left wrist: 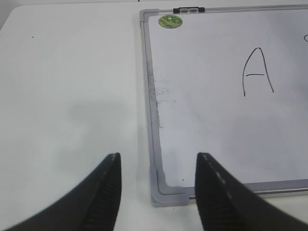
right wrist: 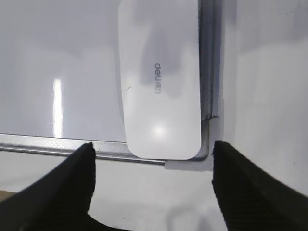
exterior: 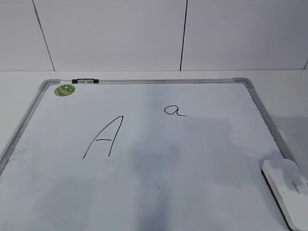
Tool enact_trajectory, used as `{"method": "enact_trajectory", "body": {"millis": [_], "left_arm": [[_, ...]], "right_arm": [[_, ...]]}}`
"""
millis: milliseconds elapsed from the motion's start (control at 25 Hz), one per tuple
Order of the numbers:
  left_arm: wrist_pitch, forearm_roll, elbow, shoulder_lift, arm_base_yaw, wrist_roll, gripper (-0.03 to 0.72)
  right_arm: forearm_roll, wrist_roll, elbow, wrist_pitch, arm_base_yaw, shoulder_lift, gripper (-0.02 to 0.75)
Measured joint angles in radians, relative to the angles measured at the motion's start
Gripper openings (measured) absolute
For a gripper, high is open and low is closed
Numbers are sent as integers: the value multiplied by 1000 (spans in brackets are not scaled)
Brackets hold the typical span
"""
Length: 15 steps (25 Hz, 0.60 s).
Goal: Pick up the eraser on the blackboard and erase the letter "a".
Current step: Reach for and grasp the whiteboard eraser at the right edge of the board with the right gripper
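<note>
Right now the eraser [right wrist: 160,79] lies untouched on the blackboard [exterior: 144,192], at its near right corner against the frame, well away from the letter "a" [exterior: 174,111]. The right gripper [right wrist: 153,168] hangs just short of it, jaws wide and empty; the left gripper [left wrist: 158,185] is half open, empty. Best to straddle the eraser's long sides squarely before closing.

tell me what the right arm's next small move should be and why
Probably ease the right end effector forward and down to straddle the eraser. Its jaws stand open and empty, just short of the eraser's near end, which lies untouched at the blackboard corner by the frame. The letter "a" is still fully drawn, so grasping comes first.
</note>
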Motion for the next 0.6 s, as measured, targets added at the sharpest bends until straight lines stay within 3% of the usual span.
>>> {"method": "enact_trajectory", "body": {"millis": [600], "left_arm": [[0,0,0,0,0,0,371]], "right_arm": [[63,-80,-75,-39,0,136,571]]}}
